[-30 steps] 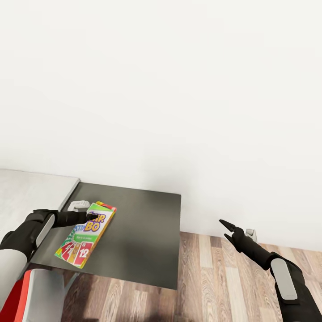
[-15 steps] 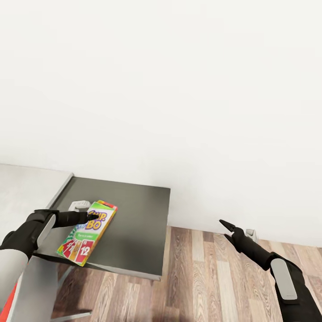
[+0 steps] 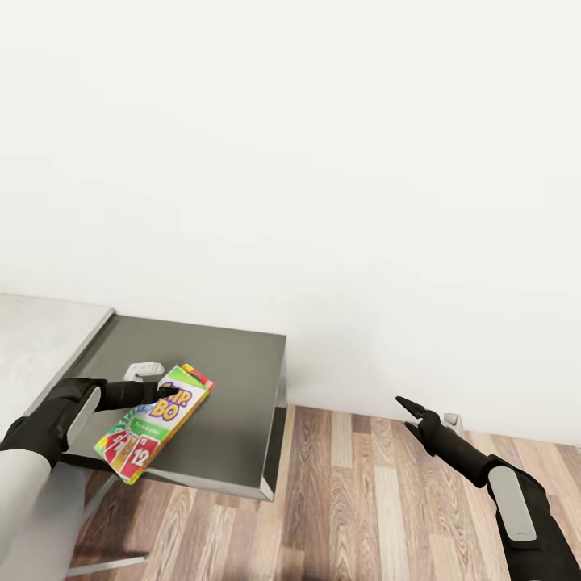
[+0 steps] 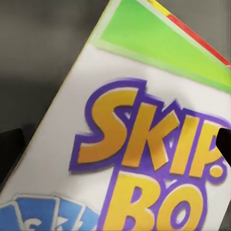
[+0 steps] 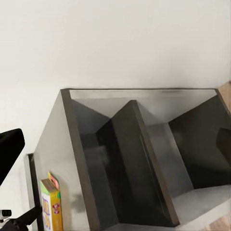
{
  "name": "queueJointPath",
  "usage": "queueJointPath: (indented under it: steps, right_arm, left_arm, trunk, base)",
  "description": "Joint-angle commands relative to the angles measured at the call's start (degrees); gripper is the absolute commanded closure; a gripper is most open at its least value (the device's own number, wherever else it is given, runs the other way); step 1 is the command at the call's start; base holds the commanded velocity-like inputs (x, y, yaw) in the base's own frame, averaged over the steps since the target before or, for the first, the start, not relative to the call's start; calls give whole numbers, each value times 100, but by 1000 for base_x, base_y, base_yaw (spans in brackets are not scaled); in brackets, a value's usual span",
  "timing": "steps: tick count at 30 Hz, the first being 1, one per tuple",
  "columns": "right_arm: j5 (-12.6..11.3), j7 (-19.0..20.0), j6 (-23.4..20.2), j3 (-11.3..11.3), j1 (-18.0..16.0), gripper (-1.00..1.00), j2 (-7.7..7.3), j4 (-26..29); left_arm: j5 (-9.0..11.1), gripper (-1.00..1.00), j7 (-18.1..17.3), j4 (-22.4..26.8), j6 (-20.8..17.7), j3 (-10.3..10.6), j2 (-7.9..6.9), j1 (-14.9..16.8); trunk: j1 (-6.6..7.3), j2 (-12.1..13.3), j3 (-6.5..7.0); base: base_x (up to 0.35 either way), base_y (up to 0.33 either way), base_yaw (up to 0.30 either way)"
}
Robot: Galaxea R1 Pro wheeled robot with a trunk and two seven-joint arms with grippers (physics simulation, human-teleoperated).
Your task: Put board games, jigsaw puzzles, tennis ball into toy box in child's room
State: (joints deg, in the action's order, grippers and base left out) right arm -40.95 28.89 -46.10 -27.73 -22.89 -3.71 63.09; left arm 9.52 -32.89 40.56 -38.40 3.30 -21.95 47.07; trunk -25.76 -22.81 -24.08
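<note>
Up front in the head view, the left gripper (image 3: 165,393) is clenched on the upper edge of the board game (image 3: 155,421) — a white and green box with red cards printed on it — holding it tilted above the dark-grey cabinet top (image 3: 226,379) that adjoins the pale table (image 3: 36,339). The right gripper (image 3: 410,415) hangs over the wood-plank floor (image 3: 363,500) near the white wall, jaws parted, grasping nothing. The left wrist view shows the board game's face (image 4: 144,144) close up, lettered SKIP-BO. The right wrist view shows the cabinet (image 5: 139,163) from the side, the game (image 5: 52,204) a thin edge beside it.
</note>
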Motion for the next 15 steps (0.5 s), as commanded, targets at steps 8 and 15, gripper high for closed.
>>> queueJointPath:
  steps: [8, 15]
  right_arm:
    - [0, 14, -40, -11, -5, -100, 2, 2]
    - [0, 13, -40, -13, -5, -100, 2, 2]
  left_arm:
    - [55, -100, 24, 4, -45, 22, -3, 4]
    - [52, -100, 26, 4, -45, 26, -2, 4]
  trunk:
    - [-3, -11, -9]
    - [-3, -11, -9]
  base:
    - [-85, -45, 0]
    - [-133, -73, 0]
